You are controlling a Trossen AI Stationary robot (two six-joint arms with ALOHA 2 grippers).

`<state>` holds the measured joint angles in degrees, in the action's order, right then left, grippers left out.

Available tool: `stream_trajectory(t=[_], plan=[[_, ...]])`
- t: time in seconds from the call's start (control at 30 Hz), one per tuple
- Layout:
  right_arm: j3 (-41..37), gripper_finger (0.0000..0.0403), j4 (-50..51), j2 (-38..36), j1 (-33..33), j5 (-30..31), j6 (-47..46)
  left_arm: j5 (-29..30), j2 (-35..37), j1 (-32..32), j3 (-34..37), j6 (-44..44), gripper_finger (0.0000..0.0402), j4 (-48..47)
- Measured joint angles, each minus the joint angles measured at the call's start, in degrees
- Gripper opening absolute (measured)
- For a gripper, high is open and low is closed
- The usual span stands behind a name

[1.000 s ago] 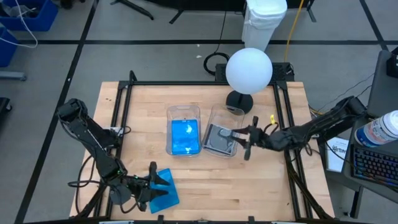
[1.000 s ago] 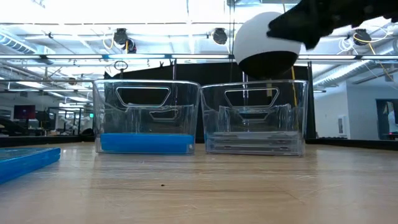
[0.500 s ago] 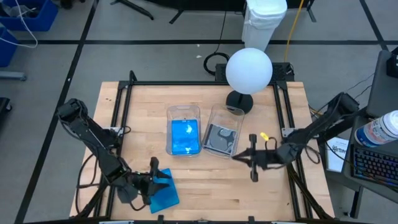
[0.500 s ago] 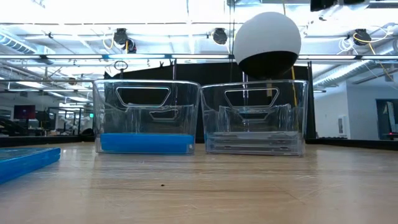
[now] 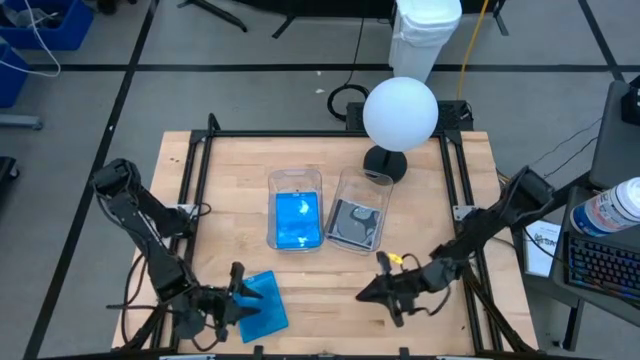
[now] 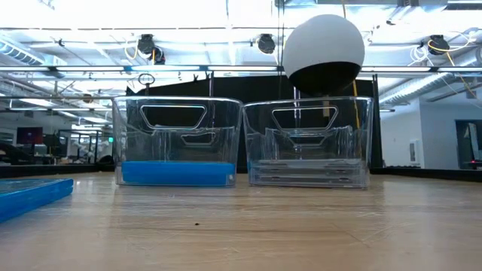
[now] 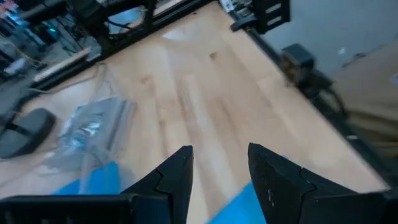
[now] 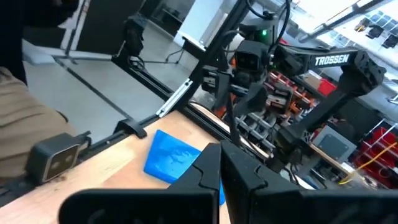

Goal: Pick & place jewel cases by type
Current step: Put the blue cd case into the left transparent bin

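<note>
One bright blue jewel case (image 5: 264, 306) lies flat near the table's near edge, left of centre; it also shows in the low view (image 6: 30, 196) and the right wrist view (image 8: 174, 155). My left gripper (image 5: 236, 292) is open at the case's left edge; in the left wrist view (image 7: 219, 167) blue shows beneath and between its fingers. My right gripper (image 5: 366, 293) hovers shut to the right of the case, pointing at it (image 8: 221, 168). The left tub (image 5: 296, 180) holds blue cases (image 6: 177, 173). The right tub (image 5: 360, 185) holds clear grey cases (image 6: 305, 175). My left gripper has its open fingers (image 7: 180, 171) standing over the left edge of the blue case (image 7: 239, 202), which lies flat on the table. Whether the fingers touch the case I cannot tell.
A white globe lamp (image 5: 400, 113) on a black base (image 5: 384, 162) stands behind the tubs at the far side. Black frame rails (image 5: 200, 170) border the table. Bare wood (image 5: 320, 290) lies between the two grippers.
My right arm has swung from above the right tub toward the table's near edge, dropping out of the low view and turning to point toward the table's left. My left gripper has drawn back slightly toward the left. The blue case has stayed put.
</note>
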<state>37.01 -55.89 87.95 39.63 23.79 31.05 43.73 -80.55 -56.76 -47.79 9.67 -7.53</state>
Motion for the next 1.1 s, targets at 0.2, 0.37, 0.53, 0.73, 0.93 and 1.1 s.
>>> stream_trajectory(t=[0.2, 0.37, 0.53, 0.73, 0.93, 1.1], plan=[[7.0, 0.0001, 5.6, 5.9, -2.3, -1.5, -1.8, 0.3, -1.8, -4.2, -0.3, 7.3, 0.0159, -0.2], [12.9, 0.0001, 11.5, 10.0, -5.3, -7.4, -7.1, -1.0, -5.7, -8.1, -0.9, 22.5, 0.0159, -9.0], [16.4, 0.0000, 12.9, 14.2, -8.6, -12.6, -12.6, -6.1, -10.5, -11.2, -0.8, 36.1, 0.0162, -13.3], [19.1, 0.0000, 12.9, 19.3, -13.3, -21.4, -22.5, -12.7, -16.4, -12.0, -3.2, 34.2, 0.0187, -15.4], [25.0, 0.0000, 12.8, 26.3, -15.1, -22.8, -29.9, -16.3, -20.8, -12.1, -9.7, 26.7, 0.0211, -20.4], [30.4, 0.0000, 14.3, 32.3, -15.4, -22.6, -35.0, -13.8, -25.2, -12.1, -13.7, 17.7, 0.0235, -27.8]])
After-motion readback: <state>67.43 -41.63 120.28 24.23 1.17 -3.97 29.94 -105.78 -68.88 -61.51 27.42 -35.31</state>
